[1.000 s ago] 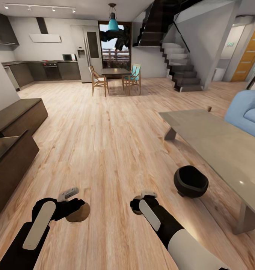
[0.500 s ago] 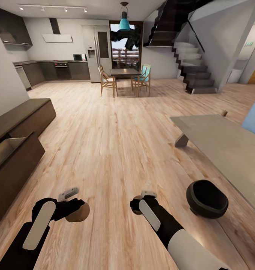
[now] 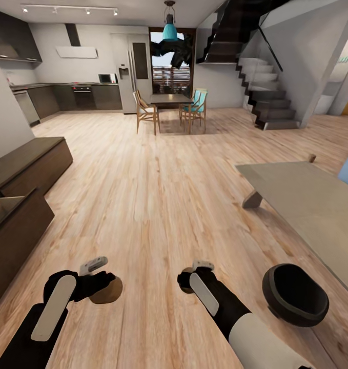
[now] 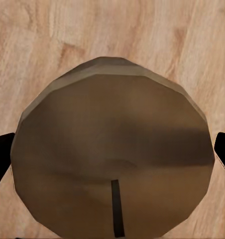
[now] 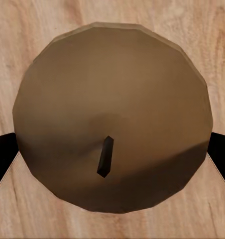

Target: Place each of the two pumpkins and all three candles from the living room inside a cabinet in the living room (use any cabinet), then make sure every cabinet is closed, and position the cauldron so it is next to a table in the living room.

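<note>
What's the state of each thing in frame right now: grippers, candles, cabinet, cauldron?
Left gripper: shut on a candle, wick end facing the wrist camera.
Right gripper: shut on a second candle, held over bare floor.
Cabinet: near section open, tan interior showing.
Cauldron: upright on the floor beside the low table, nothing visible inside.

Two candles show: one tan candle (image 4: 112, 159) with a dark wick sits between the fingers of the left gripper (image 3: 106, 288), and a second candle (image 5: 112, 124) sits in the right gripper (image 3: 186, 282). One black cauldron (image 3: 295, 294) stands on the floor. There is one low grey table (image 3: 317, 205), one dark brown cabinet (image 3: 20, 215), and two wooden chairs (image 3: 145, 110) far back.
</note>
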Available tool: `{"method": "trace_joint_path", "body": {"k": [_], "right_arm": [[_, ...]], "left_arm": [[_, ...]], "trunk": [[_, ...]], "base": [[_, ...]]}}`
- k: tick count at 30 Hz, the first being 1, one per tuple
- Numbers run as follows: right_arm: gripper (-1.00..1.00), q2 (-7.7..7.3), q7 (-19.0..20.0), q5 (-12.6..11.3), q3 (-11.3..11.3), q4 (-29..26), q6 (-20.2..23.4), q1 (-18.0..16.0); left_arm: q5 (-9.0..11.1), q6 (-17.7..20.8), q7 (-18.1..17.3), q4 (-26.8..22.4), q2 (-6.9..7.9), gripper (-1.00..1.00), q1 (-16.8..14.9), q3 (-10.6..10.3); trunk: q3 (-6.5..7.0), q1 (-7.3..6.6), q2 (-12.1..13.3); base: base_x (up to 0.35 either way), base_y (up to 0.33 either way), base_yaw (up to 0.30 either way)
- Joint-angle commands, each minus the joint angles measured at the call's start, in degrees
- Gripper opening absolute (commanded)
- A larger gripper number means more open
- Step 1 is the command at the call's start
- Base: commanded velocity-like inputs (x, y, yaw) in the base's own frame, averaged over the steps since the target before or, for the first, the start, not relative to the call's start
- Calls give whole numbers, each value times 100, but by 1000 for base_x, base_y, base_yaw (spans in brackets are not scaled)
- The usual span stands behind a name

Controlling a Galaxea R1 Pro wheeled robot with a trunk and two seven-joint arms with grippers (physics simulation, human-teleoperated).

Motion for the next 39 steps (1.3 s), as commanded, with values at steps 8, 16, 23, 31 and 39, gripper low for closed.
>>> {"method": "trace_joint_path", "body": {"k": [8, 16, 23, 31, 39], "right_arm": [[-100, -8, -55, -47, 19, -8, 4, -6], [-100, -8, -55, -47, 19, -7, 4, -6], [-100, -8, -46, -47, 19, -8, 4, -6], [-100, -4, -46, -47, 19, -8, 4, -6], [-100, -3, -46, -47, 19, -8, 4, -6]], "left_arm": [[61, 6, 56, 7, -7, -100, -4, 0], [49, 6, 56, 6, -7, -100, -4, -2], [48, 6, 56, 6, -1, -100, -4, -2], [48, 6, 56, 6, 1, -100, -4, -1], [47, 6, 56, 6, -1, -100, -4, 0]], "trunk": [[-5, 3, -2], [-5, 3, -2], [-5, 3, -2], [-5, 3, -2], [-5, 3, -2]], "base": [[331, 0, 108], [331, 0, 95], [331, 0, 2], [331, 0, 0], [331, 0, 0]]}}
